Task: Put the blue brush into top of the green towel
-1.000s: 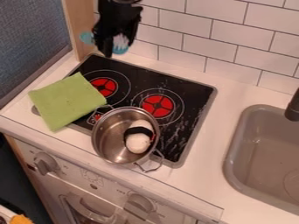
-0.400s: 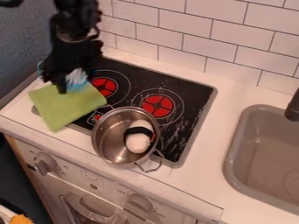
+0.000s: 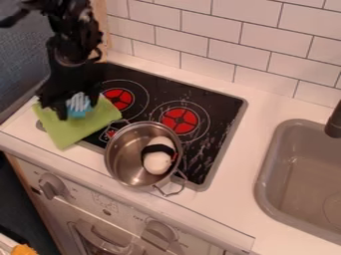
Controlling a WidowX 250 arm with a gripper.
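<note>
Below the front edge of the counter (image 3: 213,215) are 2 knobs (image 3: 51,186). Just behind that edge, a steel pot (image 3: 121,154) holding a white-and-black item (image 3: 158,162) stands on the cooktop (image 3: 223,107). Toward the left edge, the blue brush (image 3: 79,104) — clamped in the end effector (image 3: 76,110) — is at the green towel's (image 3: 73,132) far part; contact cannot be determined. Tiles (image 3: 200,22) line the back edge.
</note>
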